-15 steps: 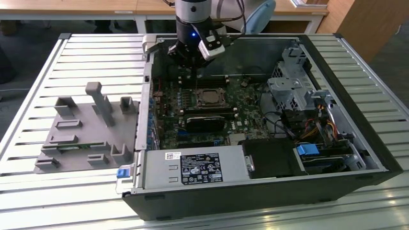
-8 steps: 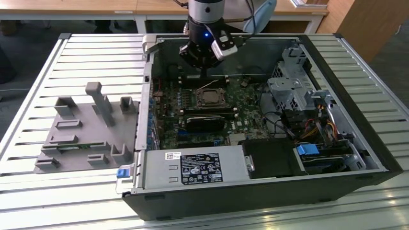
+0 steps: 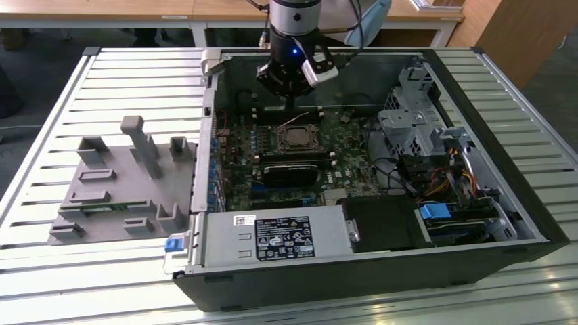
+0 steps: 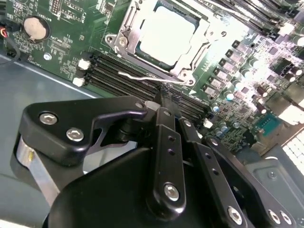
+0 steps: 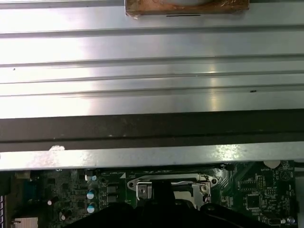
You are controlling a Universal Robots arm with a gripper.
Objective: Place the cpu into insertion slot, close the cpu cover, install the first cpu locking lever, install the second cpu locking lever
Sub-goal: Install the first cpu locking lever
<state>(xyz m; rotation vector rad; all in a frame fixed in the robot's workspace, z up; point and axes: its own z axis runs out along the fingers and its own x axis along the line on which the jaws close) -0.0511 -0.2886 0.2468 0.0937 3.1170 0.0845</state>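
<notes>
Hovering gripper [image 4: 164, 97], fingers closed, empty, beside locking lever [image 4: 142, 77]; cpu [image 4: 164, 31] seated, cpu cover [image 4: 190, 66] down.

Exterior view looks down from high, well back; both wrist views sit close—the insertion slot [image 4: 164, 35] at six o'clock in the first, twelve o'clock in the second.

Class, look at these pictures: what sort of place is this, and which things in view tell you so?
Probably a workshop or lab bench for robot computer assembly: an open computer case lies on a slatted metal table, a grey parts fixture beside it, wooden desks behind.

Slatted metal table [image 3: 118, 74] carries open computer case [image 3: 380, 271], grey fixture block [image 3: 118, 183] just beside.
</notes>
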